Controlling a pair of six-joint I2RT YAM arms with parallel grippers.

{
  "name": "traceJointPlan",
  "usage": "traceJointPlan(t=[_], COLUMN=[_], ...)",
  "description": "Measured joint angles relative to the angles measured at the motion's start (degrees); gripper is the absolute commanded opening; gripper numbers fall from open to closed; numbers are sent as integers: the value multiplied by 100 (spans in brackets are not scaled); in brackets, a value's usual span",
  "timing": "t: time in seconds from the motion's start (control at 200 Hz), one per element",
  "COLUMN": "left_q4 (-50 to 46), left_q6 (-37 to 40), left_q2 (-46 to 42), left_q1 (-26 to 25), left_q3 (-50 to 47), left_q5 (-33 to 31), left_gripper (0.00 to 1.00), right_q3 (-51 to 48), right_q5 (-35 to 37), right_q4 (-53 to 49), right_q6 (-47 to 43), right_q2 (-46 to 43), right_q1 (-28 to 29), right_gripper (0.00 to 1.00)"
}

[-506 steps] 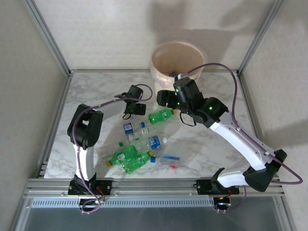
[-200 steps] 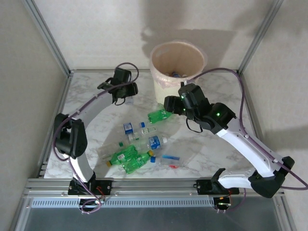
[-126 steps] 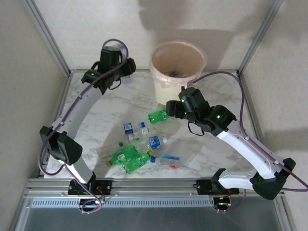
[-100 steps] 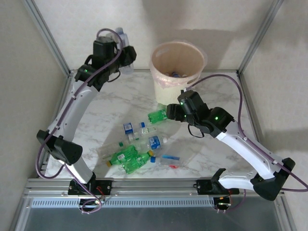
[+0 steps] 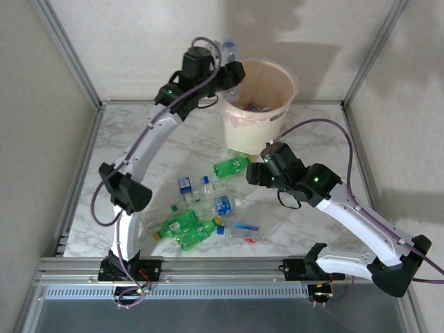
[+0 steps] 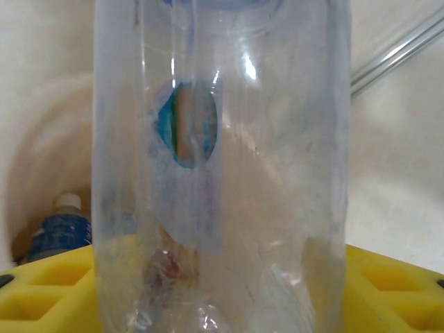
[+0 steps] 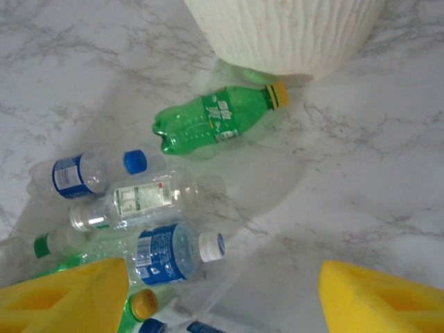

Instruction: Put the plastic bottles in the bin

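Clamping a clear bottle [image 5: 229,50] cap-up, the left jaws hang over the left rim of the cream bin [image 5: 258,132]. The right jaws gape wide and empty above the counter [image 5: 139,149], near a green yellow-capped bottle [image 7: 215,118] lying at the bin's foot.

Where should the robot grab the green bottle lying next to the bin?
I'd grab the green bottle around its fat middle, coming straight down from above. It lies flat on its side, cap toward the bin, so both long sides look free.
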Motion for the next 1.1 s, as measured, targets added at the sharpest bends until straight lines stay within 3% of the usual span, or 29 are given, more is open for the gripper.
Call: traceJointPlan(t=[0.225, 0.33, 0.406, 0.741, 0.896, 1.101], left_q4=[136, 372, 549, 787, 525, 264], left_q6=[-343, -540, -743, -824, -616, -142], left_q2=[422, 470, 505, 538, 452, -566], left_q1=[-57, -55, -57, -94, -94, -94], left_q3=[83, 188, 260, 299, 295, -577], left_q5=[221, 258, 291, 225, -37, -522], left_gripper=[63, 80, 99, 99, 99, 99], right_q3=[-146, -146, -146, -232, -323, -957], right_q5=[2, 2, 7, -9, -361, -942], right_q4=[-42, -44, -46, -37, 66, 122], right_q6=[92, 98, 98, 52, -120, -422], right_q2=[-212, -227, -243, -284, -269, -262], right_q1=[0, 0, 0, 0, 4, 402], right_gripper=[73, 74, 74, 77, 78, 84])
